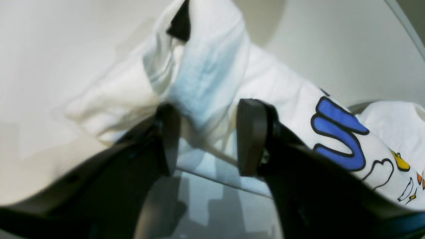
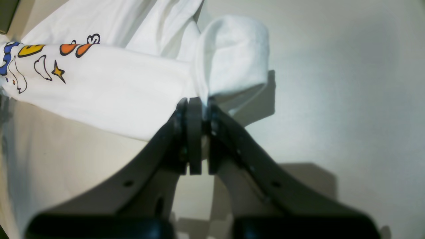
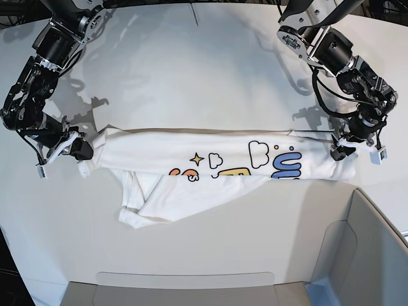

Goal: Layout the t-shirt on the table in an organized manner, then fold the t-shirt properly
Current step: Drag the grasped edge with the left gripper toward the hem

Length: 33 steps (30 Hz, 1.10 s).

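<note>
The white t-shirt point(image 3: 159, 146) lies stretched in a long band across the table point(image 3: 191, 64), print facing up, with a loose part bunched below it. On the base view's left, my right gripper point(image 3: 81, 150) holds one end. In the right wrist view that gripper point(image 2: 197, 101) is shut on a pinched edge of the t-shirt point(image 2: 116, 93). At the other end sits my left gripper point(image 3: 338, 153). Its fingers point(image 1: 252, 132) stand apart in the left wrist view, so the left gripper point(image 1: 211, 108) is open with a fold of the t-shirt point(image 1: 282, 99) between them.
A grey-white bin point(image 3: 370, 255) stands at the near right corner, just below the shirt's right end. A pale raised strip point(image 3: 185, 280) runs along the front edge. The table's curved edge point(image 1: 408, 26) shows beyond the left gripper.
</note>
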Motion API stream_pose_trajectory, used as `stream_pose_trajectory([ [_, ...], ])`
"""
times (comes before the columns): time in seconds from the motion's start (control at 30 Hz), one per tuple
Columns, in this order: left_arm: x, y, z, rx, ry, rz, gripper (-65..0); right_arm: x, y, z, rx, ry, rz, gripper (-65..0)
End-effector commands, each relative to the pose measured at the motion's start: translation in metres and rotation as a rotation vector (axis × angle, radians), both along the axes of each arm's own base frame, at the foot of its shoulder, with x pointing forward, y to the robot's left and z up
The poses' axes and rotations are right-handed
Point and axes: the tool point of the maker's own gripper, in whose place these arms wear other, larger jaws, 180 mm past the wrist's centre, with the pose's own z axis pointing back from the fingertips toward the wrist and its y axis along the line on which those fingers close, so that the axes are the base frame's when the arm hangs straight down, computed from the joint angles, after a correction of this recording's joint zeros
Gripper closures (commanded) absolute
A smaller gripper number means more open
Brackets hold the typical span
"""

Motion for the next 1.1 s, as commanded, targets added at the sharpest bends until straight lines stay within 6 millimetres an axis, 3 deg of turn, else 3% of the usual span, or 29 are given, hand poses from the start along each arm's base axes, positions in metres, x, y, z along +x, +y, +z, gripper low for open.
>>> stream_pose_trajectory([
  [0.0,0.012,0.007,0.021,0.022,-0.066,0.005,-21.0,0.011,-0.006,0.020,-0.008,-0.067,-0.008,0.0],
  [0.1,0.013,0.007,0.022,0.022,-0.068,0.004,-11.0,0.011,-0.006,0.020,-0.008,-0.067,-0.008,0.0],
  [0.2,0.022,0.004,0.030,0.012,-0.075,-0.010,-7.5,0.011,-0.006,0.020,-0.008,-0.067,-0.008,0.0],
  [0.33,0.032,-0.002,0.041,-0.006,-0.059,-0.043,-7.3,0.012,-0.006,0.021,-0.008,-0.069,-0.009,0.0],
  [0.53,0.062,-0.004,0.085,0.005,-0.149,-0.055,-7.4,0.012,-0.006,0.020,-0.008,-0.068,-0.009,0.0],
  [0.63,0.081,-0.011,0.098,-0.028,-0.184,-0.073,-7.5,0.012,-0.006,0.020,-0.007,-0.067,-0.009,0.0],
  [0.87,0.134,-0.057,0.103,-0.210,-0.236,-0.149,-7.5,0.011,-0.004,0.020,0.000,-0.066,-0.006,0.0],
  [1.0,0.156,-0.071,0.102,-0.287,-0.299,-0.126,-7.5,0.011,-0.004,0.019,0.000,-0.065,-0.006,0.0],
  [1.07,0.160,-0.068,0.099,-0.308,-0.324,-0.096,-7.6,0.006,-0.004,0.014,0.000,-0.051,-0.006,0.0],
])
